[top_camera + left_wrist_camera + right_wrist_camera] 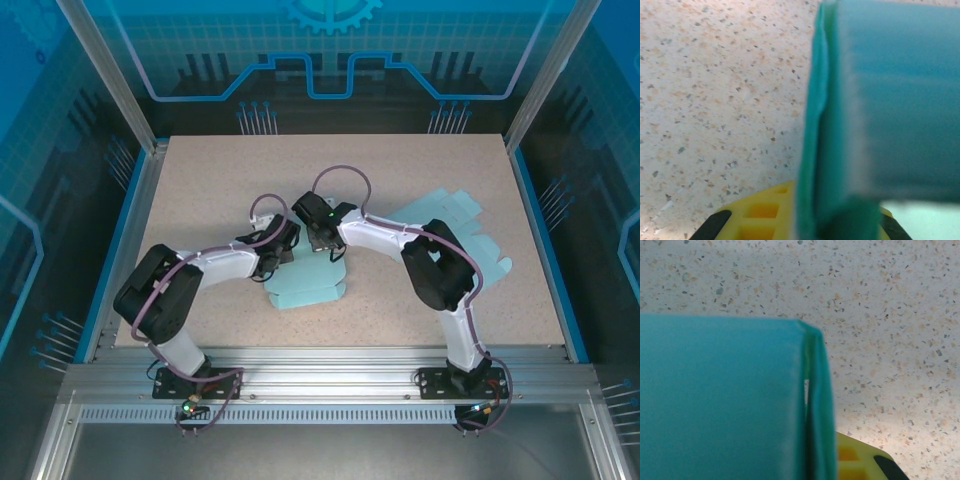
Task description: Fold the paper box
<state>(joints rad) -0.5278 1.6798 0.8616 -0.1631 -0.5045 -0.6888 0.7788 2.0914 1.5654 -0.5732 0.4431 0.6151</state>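
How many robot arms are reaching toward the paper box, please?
2. The left arm reaches in from the left of the paper box, the right arm from its right; none looks hidden.

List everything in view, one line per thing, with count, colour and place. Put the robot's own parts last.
paper box: one, pale teal, partly folded, centre of the table, between the grippers.
flat paper blanks: a fanned pile, count unclear, pale teal, right of centre, partly under the right arm.
table: one, speckled beige with blue edging.
frame: silver metal rails, along the near edge and up the corners.
left arm: one, black and white, reaching in from the near left.
right arm: one, black and white, from the near right.
left gripper: one, at the box's left side, grip unclear.
right gripper: one, shut on the paper box.
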